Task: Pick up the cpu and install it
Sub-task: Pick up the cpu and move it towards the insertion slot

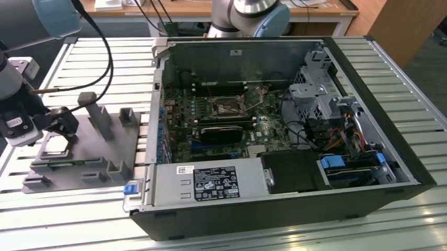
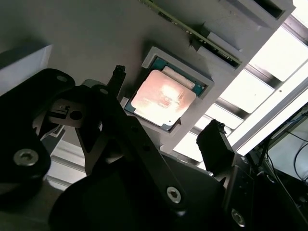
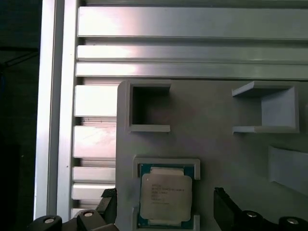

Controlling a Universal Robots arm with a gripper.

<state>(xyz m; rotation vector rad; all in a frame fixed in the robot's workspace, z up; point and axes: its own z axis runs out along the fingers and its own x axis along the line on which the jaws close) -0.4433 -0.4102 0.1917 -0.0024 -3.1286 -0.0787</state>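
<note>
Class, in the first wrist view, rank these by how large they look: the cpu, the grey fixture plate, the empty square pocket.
1. grey fixture plate
2. cpu
3. empty square pocket, only slightly smaller than the cpu

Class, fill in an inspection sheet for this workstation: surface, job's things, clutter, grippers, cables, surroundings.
Surface: slatted metal table carrying a grey fixture tray and an open computer case.
Job's things: cpu lies flat in its tray pocket, silver top up; motherboard exposed inside the case.
Clutter: green memory stick on edge in a tray slot near the cpu pocket.
Grippers: gripper over the cpu, fingers open, one on either side; contact cannot be told.
Cables: black cables hang by the arm; coloured wires inside the case.
Surroundings: wooden bench behind the table.
</note>
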